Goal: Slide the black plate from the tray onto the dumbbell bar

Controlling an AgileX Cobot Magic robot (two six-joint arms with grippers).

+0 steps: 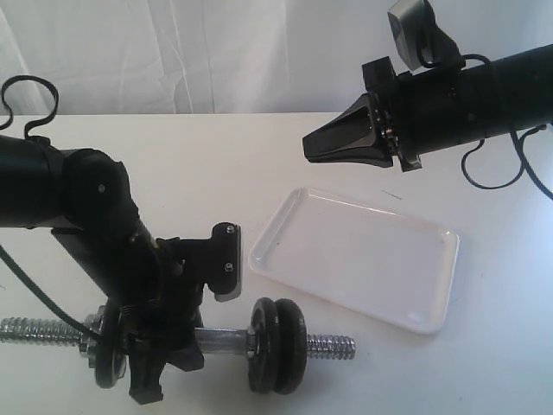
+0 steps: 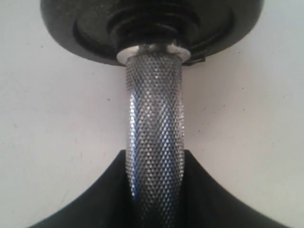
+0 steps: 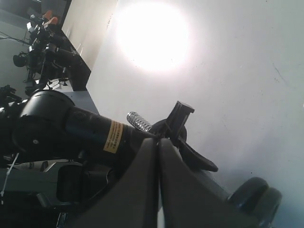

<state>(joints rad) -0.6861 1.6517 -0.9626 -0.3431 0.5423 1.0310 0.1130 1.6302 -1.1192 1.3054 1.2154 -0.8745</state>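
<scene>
Lab-like robot bench, white table (image 1: 199, 164), draped white cloth backdrop (image 1: 216, 52)

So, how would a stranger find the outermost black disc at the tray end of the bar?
Start at the white tray. Just before it, nearer the camera, lies a silver bar carrying two black discs side by side at its tray end. The one wanted is the outer disc, next to the bare threaded end.
</scene>
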